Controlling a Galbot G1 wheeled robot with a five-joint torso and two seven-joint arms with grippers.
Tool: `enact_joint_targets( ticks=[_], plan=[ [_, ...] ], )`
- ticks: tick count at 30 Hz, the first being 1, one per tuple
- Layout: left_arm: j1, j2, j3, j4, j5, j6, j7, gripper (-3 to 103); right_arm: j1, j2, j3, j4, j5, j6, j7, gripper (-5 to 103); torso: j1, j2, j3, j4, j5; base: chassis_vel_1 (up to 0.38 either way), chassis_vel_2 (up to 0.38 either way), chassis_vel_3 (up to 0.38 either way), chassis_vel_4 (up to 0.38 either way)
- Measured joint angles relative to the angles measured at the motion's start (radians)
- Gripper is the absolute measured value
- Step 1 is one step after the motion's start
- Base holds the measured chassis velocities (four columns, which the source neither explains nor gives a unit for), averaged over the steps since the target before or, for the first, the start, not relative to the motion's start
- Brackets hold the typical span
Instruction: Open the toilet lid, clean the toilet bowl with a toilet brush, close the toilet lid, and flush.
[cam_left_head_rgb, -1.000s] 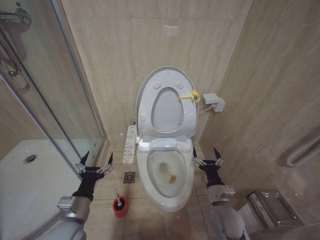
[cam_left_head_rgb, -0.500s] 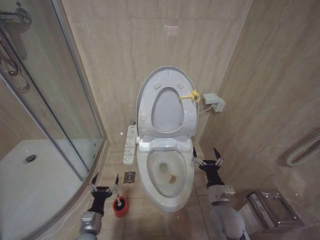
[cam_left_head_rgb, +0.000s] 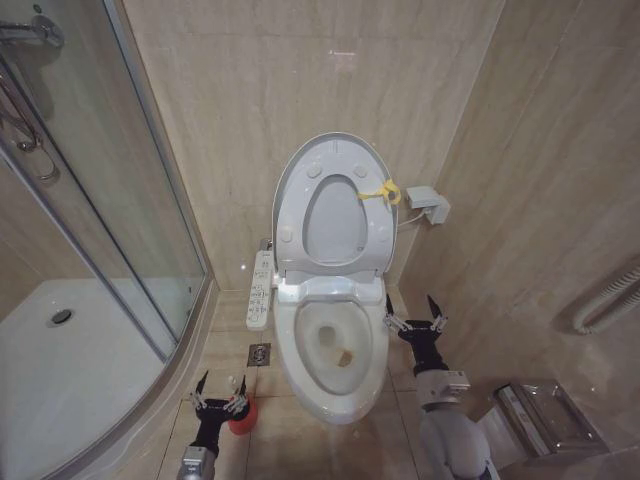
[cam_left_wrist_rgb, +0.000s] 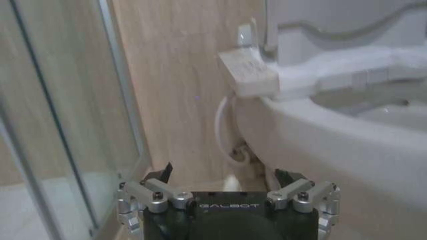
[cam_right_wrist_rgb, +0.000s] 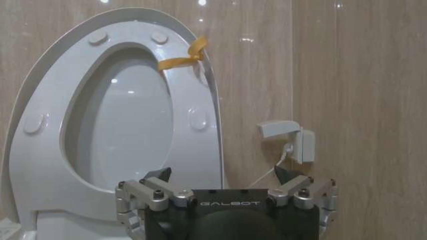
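The toilet lid (cam_left_head_rgb: 334, 222) stands raised against the wall with the ring seat (cam_left_head_rgb: 292, 200) folded up in front of it and a yellow tag (cam_left_head_rgb: 380, 190) at the rim. Below it the toilet bowl (cam_left_head_rgb: 300, 390) is uncovered. The toilet brush (cam_left_head_rgb: 237, 384) stands in its red holder (cam_left_head_rgb: 245, 420) on the floor left of the bowl. My left gripper (cam_left_head_rgb: 221, 386) is open, low by the brush, and the white handle tip (cam_left_wrist_rgb: 230, 182) shows between its fingers. My right gripper (cam_left_head_rgb: 411, 308) hangs open to the right of the bowl, facing the raised lid (cam_right_wrist_rgb: 127, 120).
A glass shower door (cam_left_head_rgb: 150, 230) closes off the left side. The button panel (cam_left_head_rgb: 260, 290) sticks out left of the bowl, above a floor drain (cam_left_head_rgb: 259, 353). A wall box (cam_left_head_rgb: 427, 204) with a cable is at the right, and a metal holder (cam_left_head_rgb: 545, 415) lower right.
My left arm has come down and moved right, from beside the shower door to the brush. The right arm has not moved.
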Motion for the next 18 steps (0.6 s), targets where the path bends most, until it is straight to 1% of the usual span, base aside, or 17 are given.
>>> enact_joint_targets(
  ticks=[1, 4, 5, 8, 9, 12, 13, 18],
  plan=[
    [0.000, 0.000, 0.000, 0.000, 0.000, 0.000, 0.000, 100, 0.000, 0.000, 0.000, 0.000, 0.000, 0.000, 0.000, 100, 0.000, 0.000, 0.000, 0.0000, 0.0000, 0.000, 0.000, 0.000, 0.000],
    [-0.044, -0.005, 0.004, 0.091, -0.003, -0.045, 0.030, 100, 0.000, 0.000, 0.000, 0.000, 0.000, 0.000, 0.000, 100, 0.000, 0.000, 0.000, 0.0000, 0.0000, 0.000, 0.000, 0.000, 0.000],
    [-0.044, -0.005, 0.004, 0.091, -0.003, -0.045, 0.030, 100, 0.000, 0.000, 0.000, 0.000, 0.000, 0.000, 0.000, 100, 0.000, 0.000, 0.000, 0.0000, 0.0000, 0.000, 0.000, 0.000, 0.000],
    [-0.091, -0.009, 0.015, 0.161, -0.020, -0.061, 0.046, 101, 0.000, 0.000, 0.000, 0.000, 0.000, 0.000, 0.000, 100, 0.000, 0.000, 0.000, -0.0001, 0.0000, 0.000, 0.000, 0.000, 0.000],
    [-0.091, -0.009, 0.015, 0.161, -0.020, -0.061, 0.046, 101, 0.000, 0.000, 0.000, 0.000, 0.000, 0.000, 0.000, 100, 0.000, 0.000, 0.000, -0.0001, 0.0000, 0.000, 0.000, 0.000, 0.000],
    [-0.139, -0.010, 0.032, 0.217, -0.038, -0.075, 0.071, 101, 0.000, 0.000, 0.000, 0.000, 0.000, 0.000, 0.000, 100, 0.000, 0.000, 0.000, 0.0000, 0.0000, 0.000, 0.000, 0.000, 0.000],
    [-0.151, -0.010, 0.038, 0.229, -0.042, -0.077, 0.077, 99, 0.000, 0.000, 0.000, 0.000, 0.000, 0.000, 0.000, 100, 0.000, 0.000, 0.000, -0.0001, 0.0000, 0.000, 0.000, 0.000, 0.000],
    [-0.186, -0.015, 0.056, 0.271, -0.047, -0.084, 0.087, 99, 0.000, 0.000, 0.000, 0.000, 0.000, 0.000, 0.000, 100, 0.000, 0.000, 0.000, -0.0002, -0.0001, 0.000, 0.000, 0.000, 0.000]
  ],
)
